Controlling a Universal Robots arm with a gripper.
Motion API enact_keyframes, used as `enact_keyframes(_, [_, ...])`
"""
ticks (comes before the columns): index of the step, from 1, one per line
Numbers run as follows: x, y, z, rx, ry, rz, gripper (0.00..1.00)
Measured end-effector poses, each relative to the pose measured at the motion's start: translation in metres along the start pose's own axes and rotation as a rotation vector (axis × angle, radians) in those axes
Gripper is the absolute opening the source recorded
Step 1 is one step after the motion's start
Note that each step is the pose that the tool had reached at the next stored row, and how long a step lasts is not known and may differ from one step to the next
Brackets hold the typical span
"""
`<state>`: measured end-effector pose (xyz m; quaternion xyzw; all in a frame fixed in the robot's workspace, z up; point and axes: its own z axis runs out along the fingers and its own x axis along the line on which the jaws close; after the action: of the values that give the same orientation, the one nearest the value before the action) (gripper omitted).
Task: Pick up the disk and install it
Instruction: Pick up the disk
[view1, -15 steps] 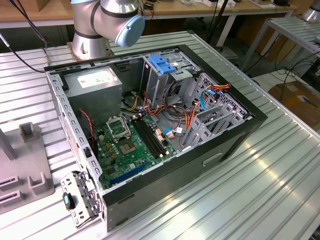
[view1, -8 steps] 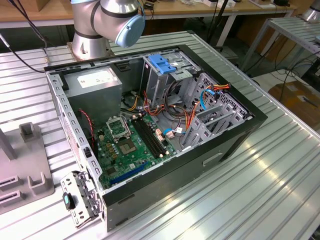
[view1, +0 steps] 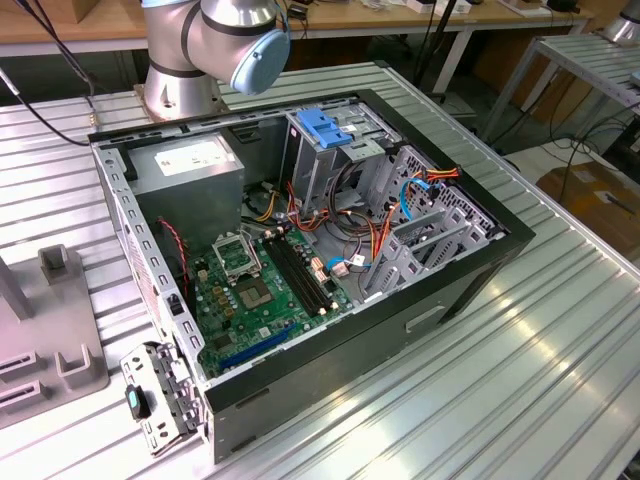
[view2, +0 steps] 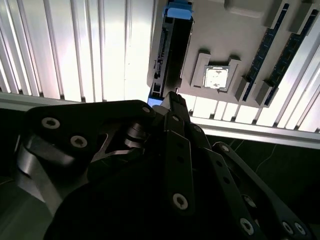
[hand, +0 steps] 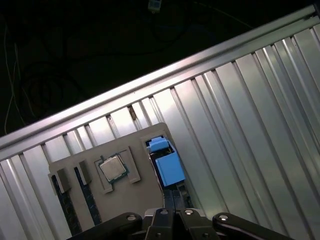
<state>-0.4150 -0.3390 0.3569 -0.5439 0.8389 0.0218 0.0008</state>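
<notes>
Gripper (hand: 175, 214) aimed down over the grey fixture (hand: 141, 194).
It hovered at the on-edge disk (hand: 168, 169); it was shut and empty.

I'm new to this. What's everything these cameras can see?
disk: one, blue-framed, on edge in the holder
holder: one, grey, on the table
processor chip: one, silver, in the holder beside the disk
memory sticks: two, dark, in holder slots
computer case: one, black, open, on the table
power supply: one, grey, inside the case
motherboard: one, green, inside the case
blue latch: one, blue, inside the case
table: one, silver, ribbed
robot arm: one, silver and pale blue, beside the case
gripper: one, black, over the holder, nearest the disk
</notes>
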Motion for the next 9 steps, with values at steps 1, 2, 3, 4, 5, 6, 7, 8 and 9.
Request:
enact_keyframes(1, [0.0000, 0.0000, 0.0000, 0.0000, 0.0000, 0.000, 0.11])
enact_keyframes(2, [0.0000, 0.0000, 0.0000, 0.0000, 0.0000, -0.001, 0.11])
enact_keyframes(3, [0.0000, 0.0000, 0.0000, 0.0000, 0.0000, -0.001, 0.11])
enact_keyframes(4, [0.0000, 0.0000, 0.0000, 0.0000, 0.0000, -0.001, 0.11])
enact_keyframes(5, [0.0000, 0.0000, 0.0000, 0.0000, 0.0000, -0.001, 0.11])
enact_keyframes(6, [0.0000, 0.0000, 0.0000, 0.0000, 0.0000, -0.001, 0.11])
enact_keyframes(7, [0.0000, 0.0000, 0.0000, 0.0000, 0.0000, -0.001, 0.11])
enact_keyframes(8, [0.0000, 0.0000, 0.0000, 0.0000, 0.0000, -0.001, 0.11])
enact_keyframes(9, [0.0000, 0.0000, 0.0000, 0.0000, 0.0000, -0.001, 0.11])
